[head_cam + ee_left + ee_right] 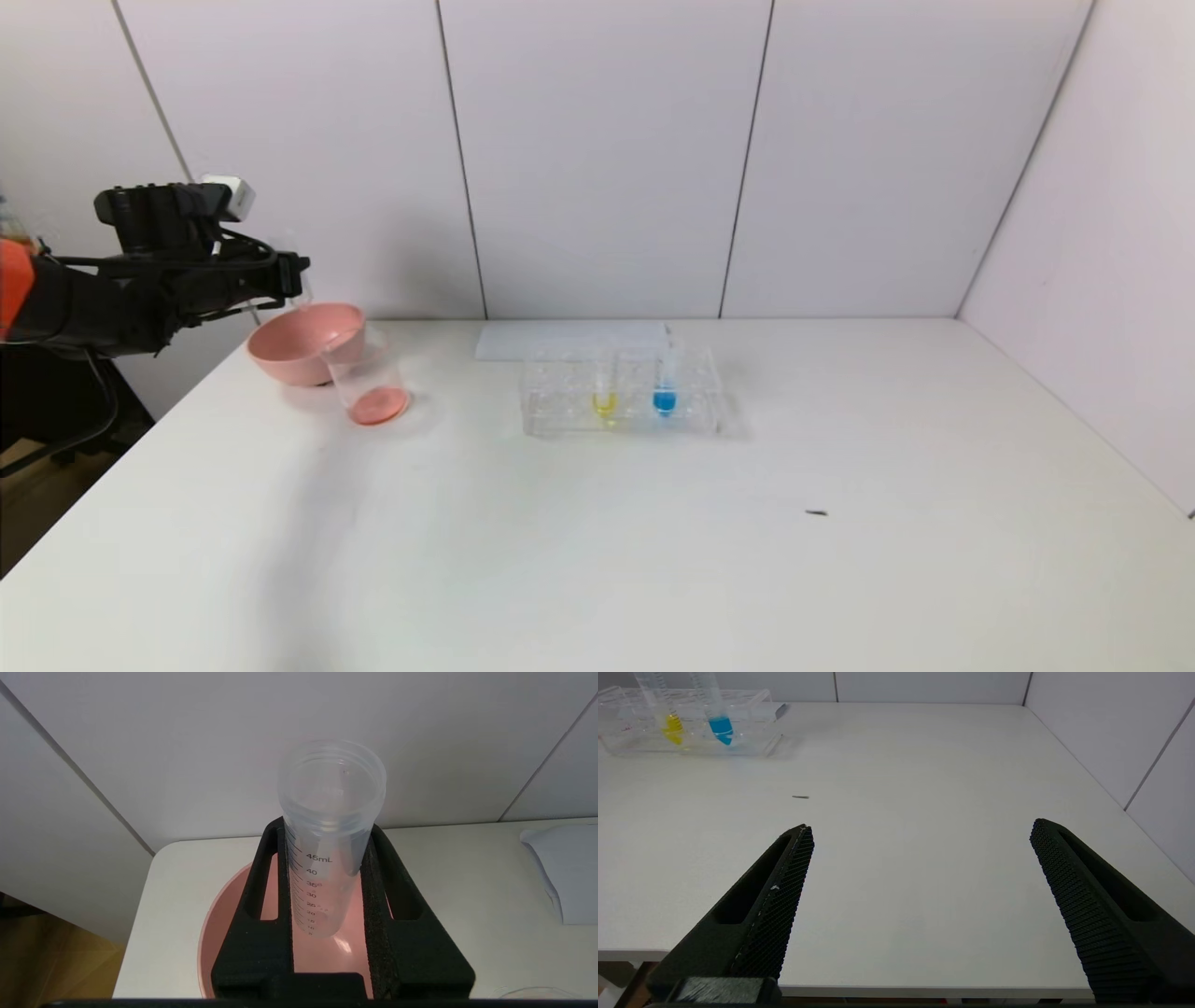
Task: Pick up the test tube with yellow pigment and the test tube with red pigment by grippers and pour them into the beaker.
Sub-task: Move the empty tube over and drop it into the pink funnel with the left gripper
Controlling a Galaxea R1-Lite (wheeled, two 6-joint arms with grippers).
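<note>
Nearest you, your right gripper (922, 833) hangs low over the front edge of the white table (653, 560), its two black fingers spread wide with nothing between them; it does not show in the head view. A small dark speck (817, 512) lies on the bare tabletop ahead of it. Farther in, near the middle of the table, a clear rack (621, 392) holds two tubes standing upright, long axes vertical and rounded tips down: the tube with yellow liquid (605, 397) on the left and a tube with blue liquid (665, 387) just beside it on the right. A flat white sheet (569, 338) lies behind the rack by the wall. To the left, the beaker (366, 378) stands upright with its mouth up and a pink-red pool in its bottom, touching or just in front of a pink bowl (303, 343). Your left gripper (297, 280) is raised above that bowl at the far left corner, its fingers clamped tight on an empty-looking clear tube (327, 835). In the wrist view this tube's long axis runs roughly upright across the fingers, open mouth up and rounded end down, over the bowl. Whether any red remains inside cannot be told.
</note>
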